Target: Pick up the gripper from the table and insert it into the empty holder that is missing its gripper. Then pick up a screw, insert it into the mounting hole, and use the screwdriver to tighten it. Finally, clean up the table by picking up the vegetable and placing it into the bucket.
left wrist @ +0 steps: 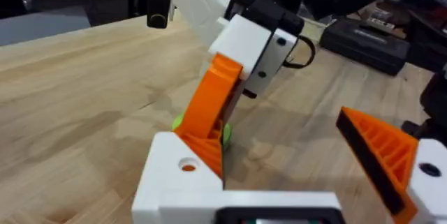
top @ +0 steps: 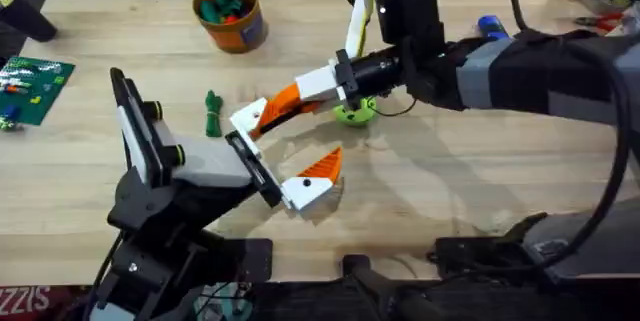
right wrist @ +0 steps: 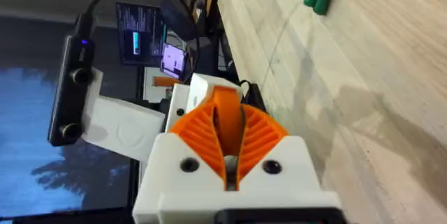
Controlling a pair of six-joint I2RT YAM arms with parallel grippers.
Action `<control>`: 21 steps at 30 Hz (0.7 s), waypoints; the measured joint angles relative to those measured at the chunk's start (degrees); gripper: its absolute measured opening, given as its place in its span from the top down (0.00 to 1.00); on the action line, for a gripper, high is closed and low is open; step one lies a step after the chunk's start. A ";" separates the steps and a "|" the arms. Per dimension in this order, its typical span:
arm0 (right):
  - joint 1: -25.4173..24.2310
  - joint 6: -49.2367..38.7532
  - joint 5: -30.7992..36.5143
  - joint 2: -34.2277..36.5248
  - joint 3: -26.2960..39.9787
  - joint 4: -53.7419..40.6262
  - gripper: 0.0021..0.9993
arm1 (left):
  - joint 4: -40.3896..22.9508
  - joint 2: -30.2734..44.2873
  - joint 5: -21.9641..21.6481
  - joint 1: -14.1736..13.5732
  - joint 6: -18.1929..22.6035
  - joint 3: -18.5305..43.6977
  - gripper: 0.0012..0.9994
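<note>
Seating orange finger (left wrist: 209, 116) into holder (left wrist: 183, 175), right gripper (top: 262, 116) clamped on it; screw, vegetable (top: 212, 114) still pending.

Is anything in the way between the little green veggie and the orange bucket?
No, nothing visible. Just bare table lies between the vegetable and the bucket.
</note>
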 joint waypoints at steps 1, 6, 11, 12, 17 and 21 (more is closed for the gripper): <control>0.02 0.11 0.00 0.02 0.00 -0.04 0.92 | 0.00 0.00 0.00 0.00 0.00 0.00 0.01; 0.02 -0.08 -0.29 0.02 -0.02 -0.07 0.83 | 0.02 0.00 0.06 0.00 0.04 0.02 0.01; 0.02 -0.25 -1.32 0.21 -0.04 -0.07 0.79 | 0.00 0.00 0.62 -0.02 0.07 0.02 0.01; 0.02 -0.35 -1.56 0.22 -0.04 -0.09 0.79 | 0.00 0.00 0.74 -0.02 0.07 0.04 0.01; 0.02 -1.04 -2.64 0.22 -0.06 -0.30 0.71 | 0.00 -0.02 1.81 -0.02 0.49 0.06 0.01; 0.35 -1.41 -3.52 0.65 -0.15 -0.46 0.68 | 0.00 0.00 2.89 -0.37 0.70 0.07 0.01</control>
